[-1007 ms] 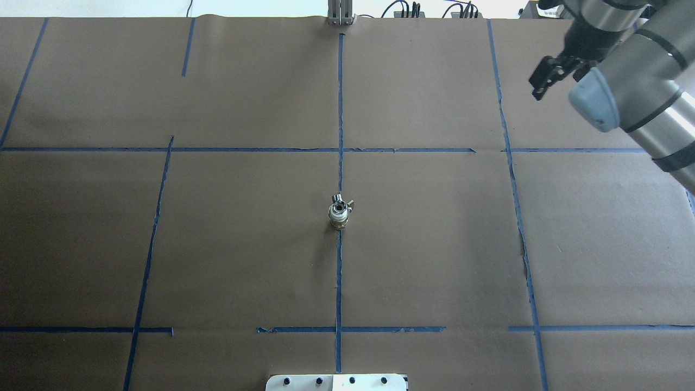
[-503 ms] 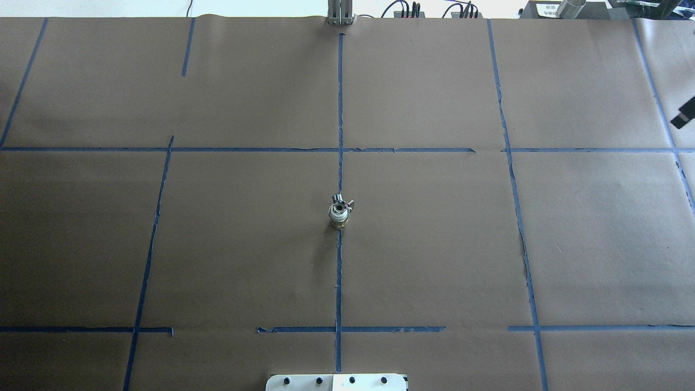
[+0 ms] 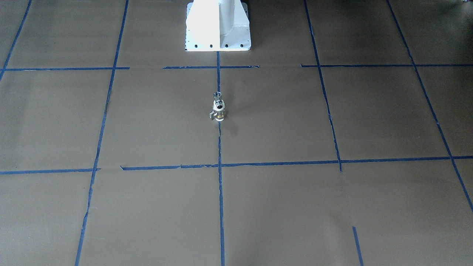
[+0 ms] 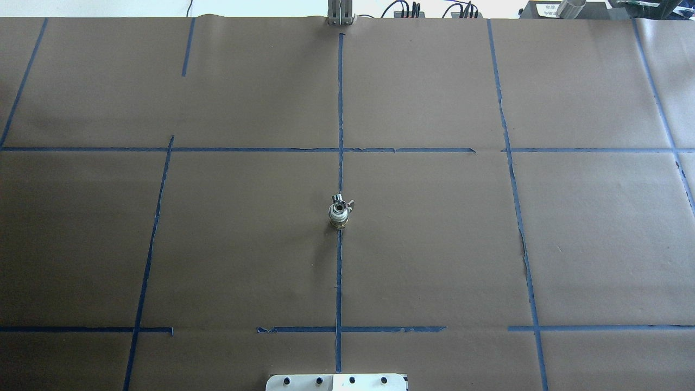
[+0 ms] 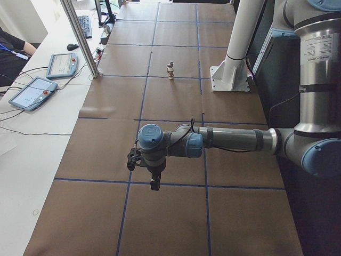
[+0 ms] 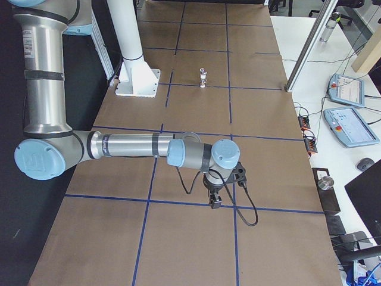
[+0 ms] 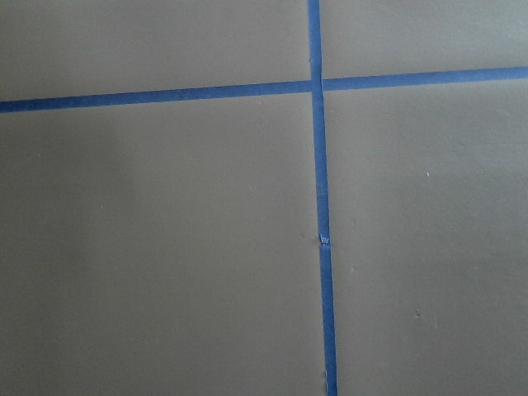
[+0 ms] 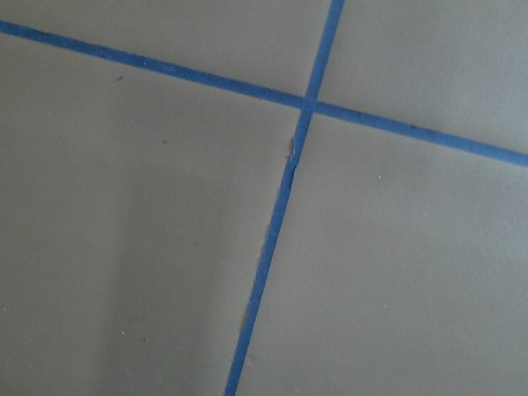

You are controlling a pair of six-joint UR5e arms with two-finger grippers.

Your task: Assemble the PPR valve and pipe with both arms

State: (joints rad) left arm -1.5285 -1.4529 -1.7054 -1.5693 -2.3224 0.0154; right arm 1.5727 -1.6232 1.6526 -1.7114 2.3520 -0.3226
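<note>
The PPR valve (image 4: 338, 218) stands upright at the table's centre on the blue centre tape line, with the chrome pipe (image 4: 339, 203) sitting on its top. Both show in the front view, valve (image 3: 218, 114) and pipe (image 3: 217, 96), and small in the side views (image 5: 170, 70) (image 6: 203, 78). My left gripper (image 5: 154, 184) hangs over the table's left end, far from them. My right gripper (image 6: 215, 201) hangs over the right end, also far away. Neither touches anything; I cannot tell whether they are open or shut. Both wrist views show only paper and tape.
Brown paper with blue tape lines (image 4: 339, 108) covers the table. The white pedestal base (image 3: 218, 26) stands at the robot's edge. Teach pendants (image 5: 32, 90) (image 6: 348, 122) and cables lie on the white bench beyond the far edge. Metal posts (image 5: 80, 37) stand there.
The right arm and gripper have swung out of the overhead view past its right edge. The valve and pipe have not moved.
</note>
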